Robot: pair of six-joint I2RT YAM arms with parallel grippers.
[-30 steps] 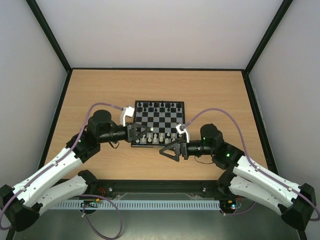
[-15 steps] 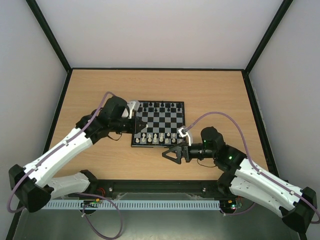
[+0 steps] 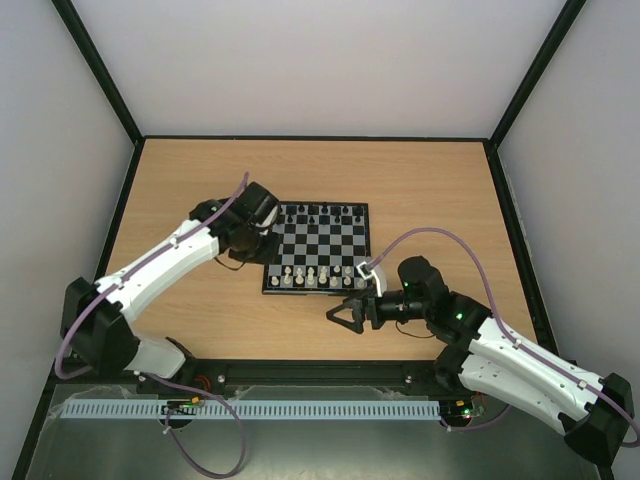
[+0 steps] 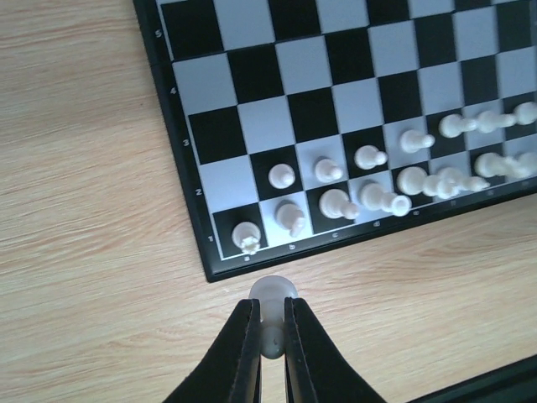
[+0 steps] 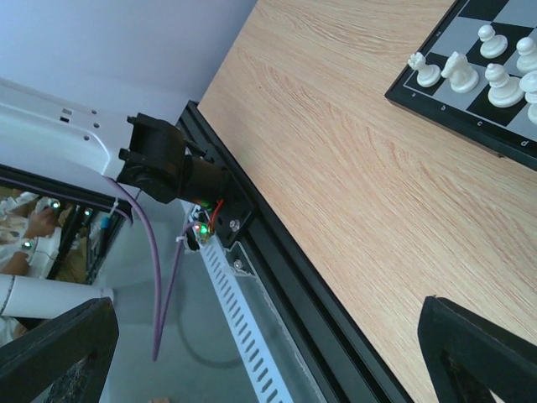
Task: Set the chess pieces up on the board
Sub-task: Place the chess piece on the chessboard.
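Observation:
The board (image 3: 318, 240) lies mid-table, with cream-white chess pieces (image 3: 310, 276) in its two near rows. My left gripper (image 3: 262, 240) hangs at the board's left edge. In the left wrist view it (image 4: 270, 306) is shut on a cream-white pawn (image 4: 273, 292), seen over bare wood just off the board's (image 4: 180, 168) corner square. Several white pieces (image 4: 369, 180) stand in rows 1 and 2 there. My right gripper (image 3: 345, 314) is wide open and empty, in front of the board's near edge. Its wrist view (image 5: 268, 336) shows the board's corner (image 5: 436, 109) with white pieces (image 5: 457, 71).
Black pieces (image 3: 318, 211) line the board's far row. The table's black front rail (image 5: 277, 243) and a slotted cable duct (image 5: 243, 311) run below the right gripper. Black frame posts and grey walls enclose the table (image 3: 200, 180).
My left arm has lifted and swung back from the board's near-left part to its left edge, the pawn in its jaws. My right gripper has drawn slightly toward the near edge.

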